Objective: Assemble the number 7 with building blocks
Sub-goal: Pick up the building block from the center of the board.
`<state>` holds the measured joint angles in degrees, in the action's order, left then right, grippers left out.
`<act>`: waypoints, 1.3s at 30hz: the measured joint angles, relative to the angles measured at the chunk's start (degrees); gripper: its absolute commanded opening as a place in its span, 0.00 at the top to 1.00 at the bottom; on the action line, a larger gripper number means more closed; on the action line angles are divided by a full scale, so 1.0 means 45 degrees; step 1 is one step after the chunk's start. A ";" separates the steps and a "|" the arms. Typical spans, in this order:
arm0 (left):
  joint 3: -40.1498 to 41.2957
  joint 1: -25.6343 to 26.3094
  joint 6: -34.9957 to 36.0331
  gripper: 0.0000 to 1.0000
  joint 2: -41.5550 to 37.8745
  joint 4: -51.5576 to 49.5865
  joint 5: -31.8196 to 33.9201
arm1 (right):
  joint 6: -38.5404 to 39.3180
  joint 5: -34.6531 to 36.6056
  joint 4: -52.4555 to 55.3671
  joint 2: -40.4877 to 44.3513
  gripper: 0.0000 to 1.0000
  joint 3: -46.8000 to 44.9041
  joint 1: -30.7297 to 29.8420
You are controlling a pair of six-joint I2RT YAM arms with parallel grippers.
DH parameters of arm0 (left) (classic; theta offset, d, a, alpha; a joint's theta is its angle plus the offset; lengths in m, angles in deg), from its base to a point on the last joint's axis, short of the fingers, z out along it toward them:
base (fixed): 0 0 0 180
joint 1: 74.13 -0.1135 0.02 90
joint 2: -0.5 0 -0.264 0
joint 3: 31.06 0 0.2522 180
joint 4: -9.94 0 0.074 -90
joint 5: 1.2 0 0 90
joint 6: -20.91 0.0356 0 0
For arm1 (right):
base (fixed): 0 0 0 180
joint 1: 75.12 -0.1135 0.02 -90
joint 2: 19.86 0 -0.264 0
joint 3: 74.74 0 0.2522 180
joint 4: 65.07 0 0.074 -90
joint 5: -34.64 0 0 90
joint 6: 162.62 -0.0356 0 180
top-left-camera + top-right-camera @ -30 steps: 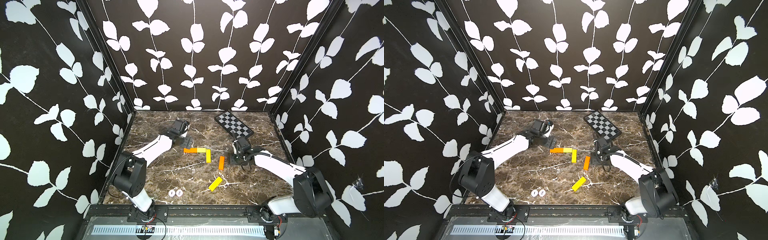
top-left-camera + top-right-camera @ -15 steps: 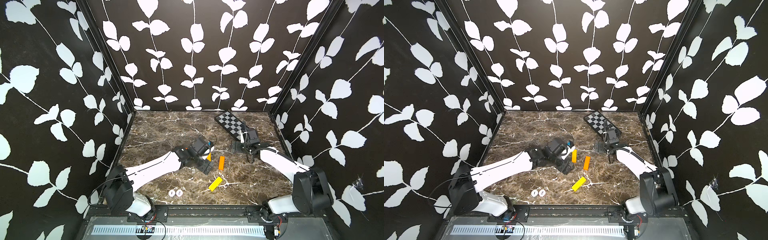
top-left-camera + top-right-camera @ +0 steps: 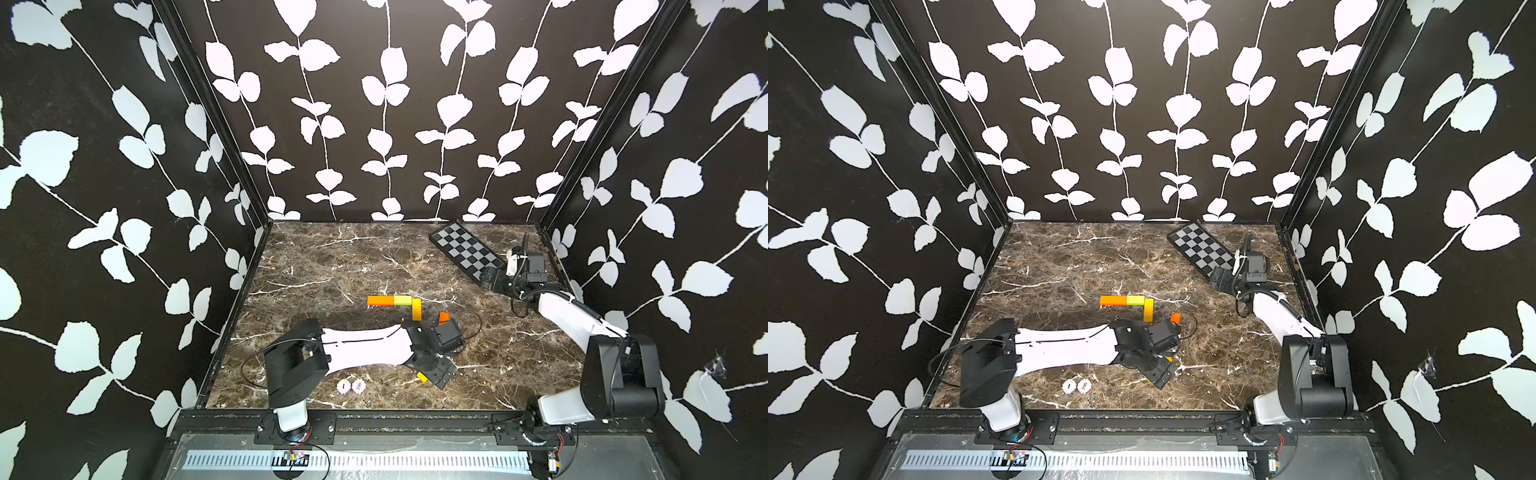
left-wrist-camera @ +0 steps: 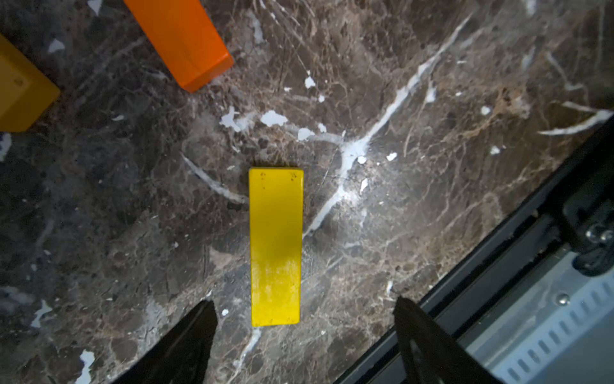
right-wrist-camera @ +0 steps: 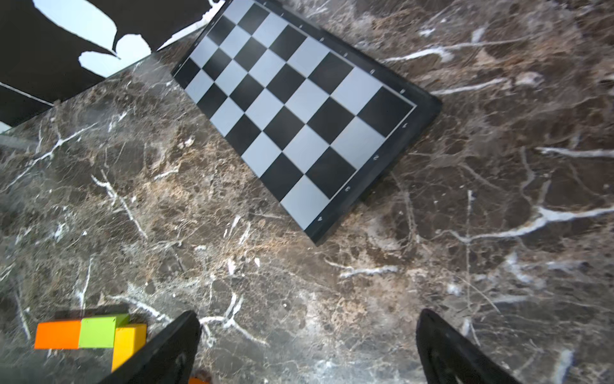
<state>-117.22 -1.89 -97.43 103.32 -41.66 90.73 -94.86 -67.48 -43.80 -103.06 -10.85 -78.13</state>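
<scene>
Now we should lower the left tool (image 4: 304, 304), its jaws wide and empty, squarely over the yellow bar (image 4: 275, 246) lying near the loose orange bar (image 4: 179, 40), centring it between the jaws before we close.

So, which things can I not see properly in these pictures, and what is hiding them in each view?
Loose yellow block: in both top views only one end shows; the left gripper covers the rest.
Loose orange block: in both top views the left arm hides its near end; in the left wrist view the frame edge cuts it off.
White tokens: in both top views their marks are too small to read.
</scene>
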 measured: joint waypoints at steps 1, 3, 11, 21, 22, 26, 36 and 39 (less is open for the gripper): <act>-0.0083 0.0000 0.0000 0.16 0.0087 -0.0102 0.0146 | 0.0010 -0.0102 0.0000 0.0000 0.01 0.0000 0.0000; -0.0223 0.0000 0.0034 0.20 0.0204 -0.0291 0.0393 | 0.0039 -0.0287 0.0000 0.0000 0.01 -0.0010 0.0000; -0.0656 -0.0015 0.0452 0.26 0.0767 -0.0588 0.0729 | 0.0146 -0.0729 0.0010 0.0000 0.02 -0.0097 0.0000; -0.0121 -0.0015 0.0690 0.28 0.1015 -0.0170 0.0714 | 0.0238 -0.0685 0.0010 0.0005 0.03 -0.0262 0.0000; -0.0102 -0.0015 0.0695 0.29 0.1025 -0.0131 0.0709 | 0.0238 -0.0675 0.0015 0.0005 0.03 -0.0296 0.0000; -0.0097 -0.0015 0.0806 0.31 0.1137 0.0083 0.0636 | 0.0253 -0.0641 0.0053 0.0005 0.03 -0.0369 0.0000; -0.0107 -0.0015 0.0923 0.34 0.1632 0.0117 0.0437 | 0.0287 -0.0641 0.0107 0.0005 0.03 -0.0369 0.0000; -0.0141 -0.0015 0.0923 0.35 0.1651 0.0121 0.0432 | 0.0306 -0.0641 0.0112 0.0005 0.03 -0.0369 0.0000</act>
<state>-117.85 -1.95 -93.28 110.76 -41.12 92.68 -93.49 -70.36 -43.30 -103.04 -12.51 -78.13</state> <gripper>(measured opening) 0.657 0.969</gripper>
